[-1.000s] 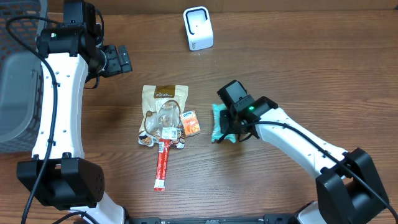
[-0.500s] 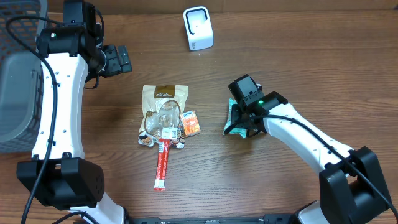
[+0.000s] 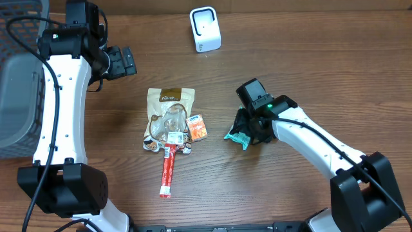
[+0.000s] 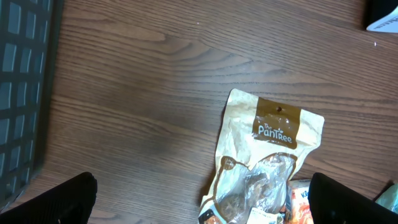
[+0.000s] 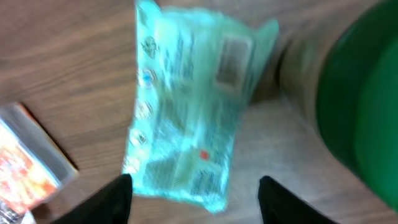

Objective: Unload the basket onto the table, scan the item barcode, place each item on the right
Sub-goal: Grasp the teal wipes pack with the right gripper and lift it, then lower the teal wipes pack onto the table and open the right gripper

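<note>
The teal packet (image 3: 239, 136) lies on the table just left of my right gripper (image 3: 250, 131). In the right wrist view the teal packet (image 5: 186, 106) is blurred, its printed side with a barcode patch facing up. There my right gripper (image 5: 196, 205) stands open, its dark fingertips (image 5: 115, 199) well apart on either side of the packet's near end, with nothing gripped. The white scanner (image 3: 205, 29) stands at the back of the table. My left gripper (image 3: 122, 62) hangs open at the far left, above the table, holding nothing.
A beige PanTree pouch (image 3: 168, 119), a small orange packet (image 3: 197, 127) and a red stick pack (image 3: 168, 169) lie left of centre. A dark basket (image 3: 19, 64) fills the left edge. In the left wrist view the pouch (image 4: 267, 155) lies below the open left gripper (image 4: 205, 205).
My right gripper carried the teal packet a little to the right, then opened and let it go. The packet now lies tilted beside the fingers. The left arm has not moved.
</note>
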